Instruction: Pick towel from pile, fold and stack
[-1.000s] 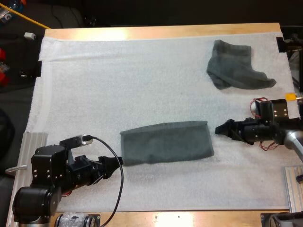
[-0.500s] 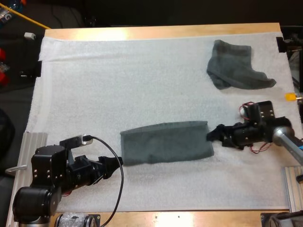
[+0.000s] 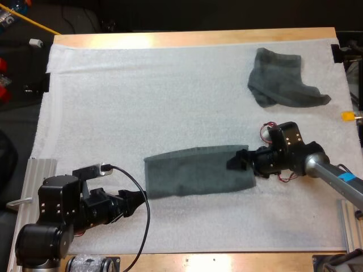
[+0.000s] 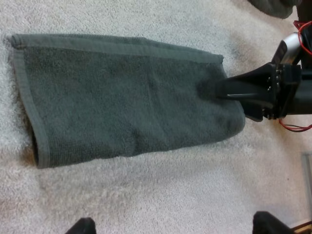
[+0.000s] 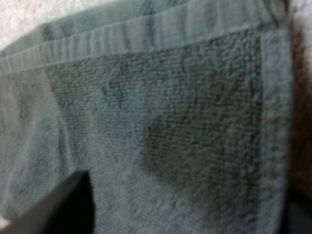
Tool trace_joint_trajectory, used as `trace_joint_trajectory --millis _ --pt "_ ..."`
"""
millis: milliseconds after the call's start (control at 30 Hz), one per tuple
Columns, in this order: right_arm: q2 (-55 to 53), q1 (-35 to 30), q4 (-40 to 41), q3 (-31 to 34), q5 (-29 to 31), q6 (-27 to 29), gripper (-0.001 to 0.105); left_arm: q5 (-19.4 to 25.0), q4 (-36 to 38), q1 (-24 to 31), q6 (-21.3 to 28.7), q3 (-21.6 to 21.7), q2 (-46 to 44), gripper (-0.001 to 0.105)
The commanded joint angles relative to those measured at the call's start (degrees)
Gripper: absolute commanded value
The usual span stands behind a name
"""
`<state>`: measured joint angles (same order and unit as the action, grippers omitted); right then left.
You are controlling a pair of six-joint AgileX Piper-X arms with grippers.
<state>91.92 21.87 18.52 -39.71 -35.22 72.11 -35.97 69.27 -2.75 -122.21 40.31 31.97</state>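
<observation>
Your right gripper [image 3: 237,163] has swept in from the right. A second ago it hung over bare mat [image 3: 170,102], clear of the folded towel [image 3: 195,171]. Half a second ago its tips had just reached the towel's right edge. Now they're over the cloth itself at that right end, fingers spread with towel showing between them. Your left gripper [image 3: 136,196] has stayed still beside the towel's left end.
</observation>
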Motion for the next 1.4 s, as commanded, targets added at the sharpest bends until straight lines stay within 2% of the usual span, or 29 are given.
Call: trace_joint_trajectory --millis 0,33,67,133,167,233,467,667,800,933,1000,1167,1367 --pt "1.5 0.8 1.3 0.6 0.2 -0.4 0.055 0.2 0.3 -0.2 0.4 0.5 -0.1 0.062" --pt "1.5 0.8 1.6 0.6 0.7 -0.4 0.048 0.2 0.3 -0.2 0.8 0.5 -0.1 0.062" --pt "1.5 0.8 1.8 0.6 0.7 -0.4 0.044 0.2 0.3 -0.2 0.8 0.5 -0.1 0.062" --pt "1.1 0.6 2.6 0.6 1.4 -0.4 0.022 0.1 0.3 -0.2 0.8 0.5 -0.1 0.062" --pt "1.0 0.6 2.9 0.6 1.7 -0.4 0.018 0.1 0.3 -0.2 0.8 0.5 -0.1 0.062" --pt "0.0 0.6 4.1 0.6 3.8 -0.4 0.001 0.1 0.3 -0.2 1.3 0.5 -0.1 0.062" --pt "-7.3 0.6 9.8 0.6 14.5 0.4 0.0 0.1 0.4 -0.2 2.9 0.5 -0.1 0.062" --pt "-15.5 0.6 19.0 0.6 23.6 4.7 0.0 -0.1 0.7 -0.2 4.0 0.5 -0.1 0.062" --pt "-20.6 0.6 27.9 0.3 34.0 8.9 0.0 -0.1 0.7 -0.6 4.2 0.5 -0.1 0.062" --pt "-24.0 0.6 36.4 -2.0 44.2 11.9 0.0 -0.1 0.7 -3.3 4.2 0.5 -0.1 0.062" --pt "-24.8 0.6 39.6 -3.5 46.4 13.7 0.0 -0.1 0.7 -4.6 4.2 0.5 -0.1 0.062" --pt "-25.6 0.6 43.4 -7.5 46.8 14.0 0.0 0.1 0.7 -5.9 4.3 0.5 -0.1 0.062" --pt "-25.6 1.2 40.3 -8.0 37.8 8.4 0.0 0.1 0.7 -5.9 5.6 0.5 -0.1 0.062"
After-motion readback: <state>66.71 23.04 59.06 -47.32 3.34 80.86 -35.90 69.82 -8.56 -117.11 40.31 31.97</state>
